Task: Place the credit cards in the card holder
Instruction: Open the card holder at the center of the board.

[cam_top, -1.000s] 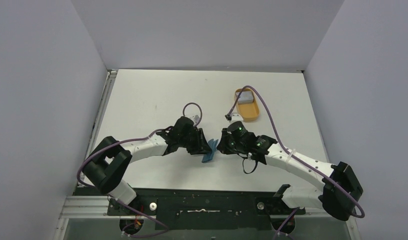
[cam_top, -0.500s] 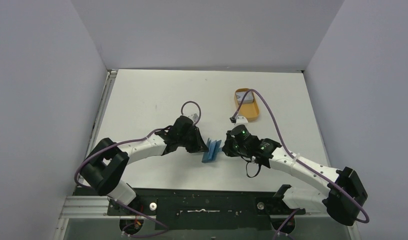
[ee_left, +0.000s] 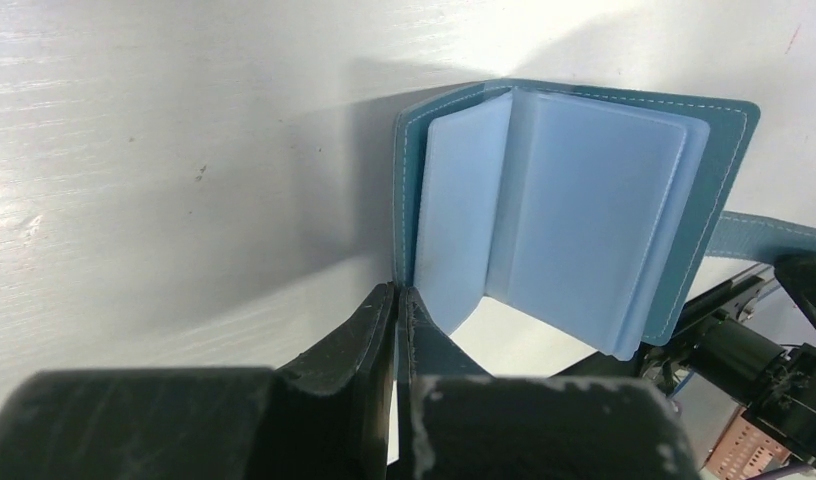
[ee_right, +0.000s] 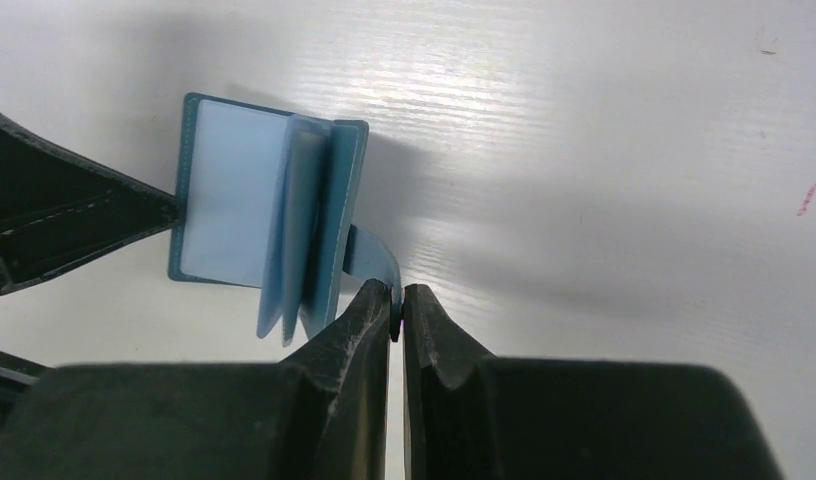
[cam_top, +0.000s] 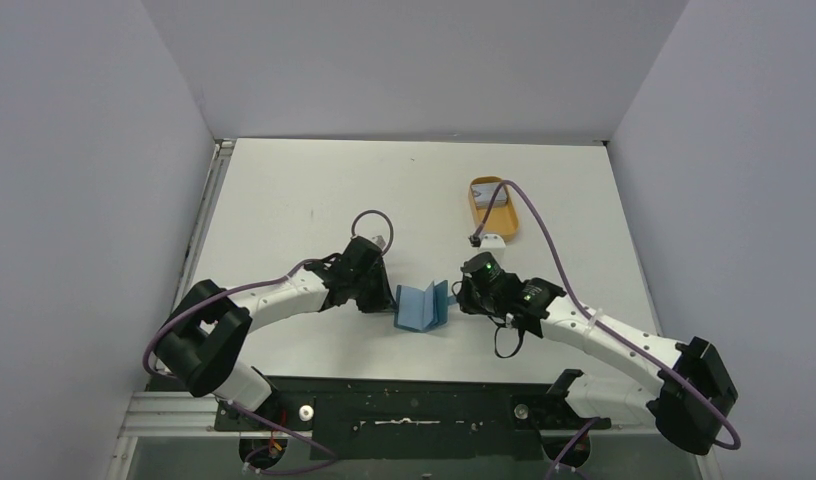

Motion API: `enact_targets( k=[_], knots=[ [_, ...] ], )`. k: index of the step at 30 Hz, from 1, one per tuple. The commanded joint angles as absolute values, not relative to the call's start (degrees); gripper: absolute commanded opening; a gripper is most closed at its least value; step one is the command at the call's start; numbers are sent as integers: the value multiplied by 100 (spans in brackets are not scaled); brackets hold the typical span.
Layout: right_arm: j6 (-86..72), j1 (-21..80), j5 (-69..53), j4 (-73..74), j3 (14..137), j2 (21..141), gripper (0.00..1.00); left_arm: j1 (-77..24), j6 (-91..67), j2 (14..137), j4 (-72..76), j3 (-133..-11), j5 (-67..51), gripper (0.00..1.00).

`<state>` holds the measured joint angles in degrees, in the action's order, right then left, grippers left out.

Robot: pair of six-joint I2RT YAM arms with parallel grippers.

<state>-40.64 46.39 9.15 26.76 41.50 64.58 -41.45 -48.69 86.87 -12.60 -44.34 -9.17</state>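
The teal-blue card holder (cam_top: 421,306) is spread open between my two grippers, near the table's front middle. Its clear sleeves (ee_left: 574,215) fan out and look empty. My left gripper (cam_top: 387,298) is shut on the edge of the left cover (ee_left: 404,240), its tips (ee_left: 397,292) pinched together. My right gripper (cam_top: 454,297) is shut on the snap tab (ee_right: 372,260), which runs from the right cover of the card holder (ee_right: 254,215) into the jaws (ee_right: 397,295). A greyish-white credit card (cam_top: 494,198) lies in the orange tray at the back right.
The orange oval tray (cam_top: 474,205) sits behind the right arm, partly crossed by that arm's purple cable (cam_top: 529,215). Grey walls enclose the white table on three sides. In the right wrist view the left fingers (ee_right: 74,225) reach in from the left.
The left gripper closed on the card holder's cover and drew it leftward. The card holder went from nearly folded to spread open. The right gripper kept hold of the tab.
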Motion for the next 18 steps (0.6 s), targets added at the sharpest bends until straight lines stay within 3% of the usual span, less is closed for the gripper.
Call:
enact_targets(
  k=[1, 6, 12, 18],
  knots=[
    [-4171, 4561, 1329, 2707, 4002, 6633, 0, -4113, -4658, 8721, -1194, -4364, -928, 0],
    [-4283, 4460, 1439, 2935, 3893, 7024, 0, -4113, -4676, 8736, -936, -4332, -1146, 0],
    [-4327, 4421, 1566, 3107, 3820, 6803, 50, -4113, -4663, 8720, -945, -4339, -1193, 0],
    [-4283, 4472, 1721, 3702, 4128, 6076, 58, -4122, -4659, 8736, -949, -4356, -1217, 0]
  ],
)
